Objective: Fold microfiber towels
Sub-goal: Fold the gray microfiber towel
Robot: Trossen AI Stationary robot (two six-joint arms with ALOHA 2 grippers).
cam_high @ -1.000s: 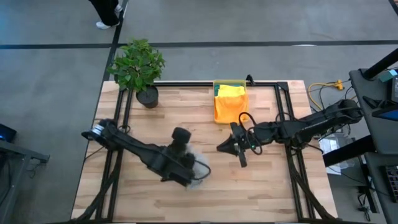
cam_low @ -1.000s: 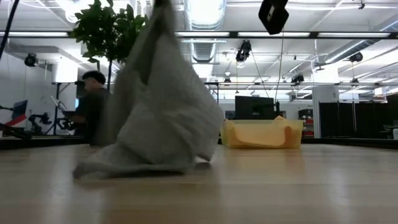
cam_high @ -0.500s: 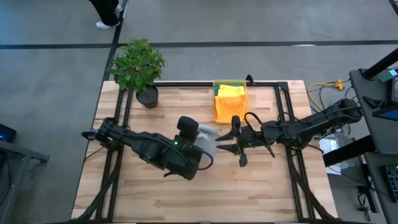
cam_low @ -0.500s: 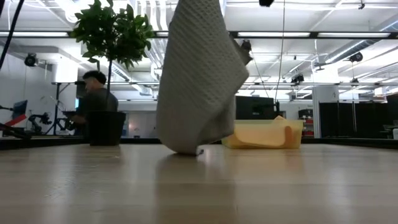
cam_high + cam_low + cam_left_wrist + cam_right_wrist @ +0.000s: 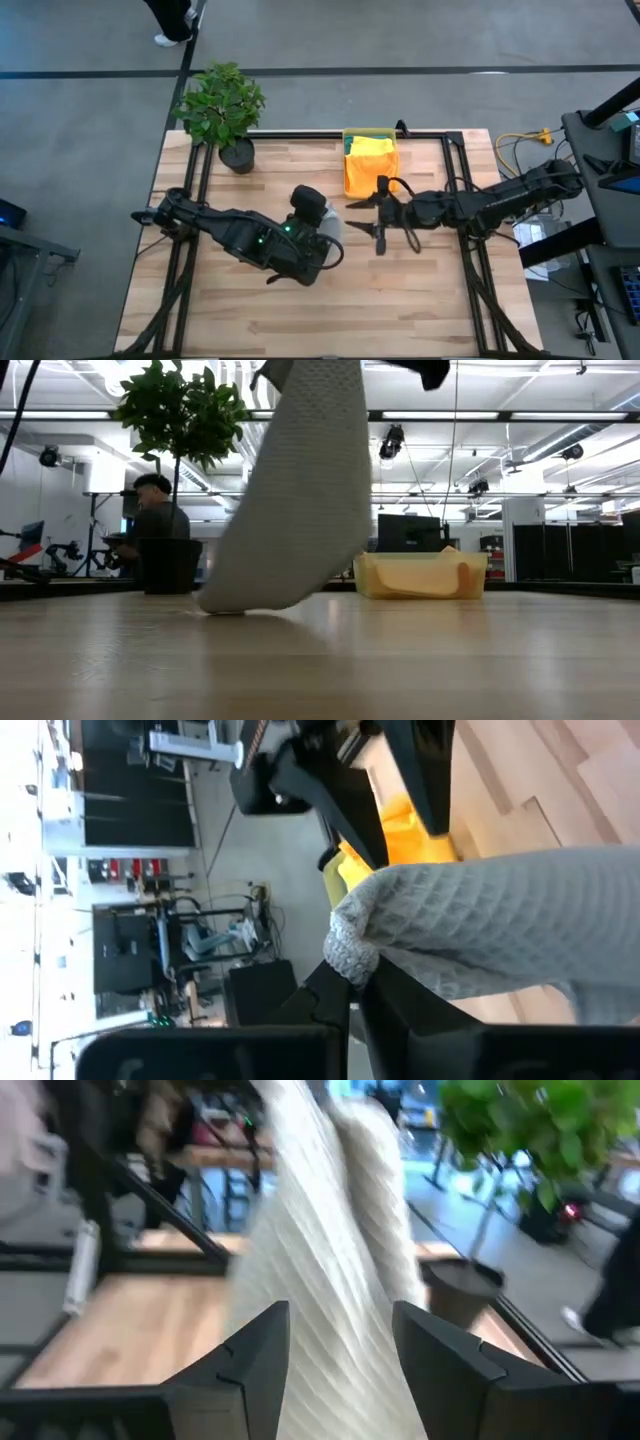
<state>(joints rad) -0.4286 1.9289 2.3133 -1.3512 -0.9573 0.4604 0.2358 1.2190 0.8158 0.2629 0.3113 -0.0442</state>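
Mid-frame, the left end effector [image 5: 350, 990] pinches the grey towel [image 5: 295, 510] aloft so the spread right end effector [image 5: 335, 1355] can catch an edge.

A light grey waffle-weave towel [image 5: 300, 490] is hanging at frame centre, a yellow bin [image 5: 369, 165] is showing yellow and teal cloth at upper centre, over a pale wood-grain tabletop [image 5: 420, 290]

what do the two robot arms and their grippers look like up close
Both arms are dark, nearly black, built of chunky jointed segments. The left arm shows small green lights on its wrist housing. The right arm carries a looped black cable near its wrist. The right gripper has two flat, angular black fingers; the left gripper has slim black ones.
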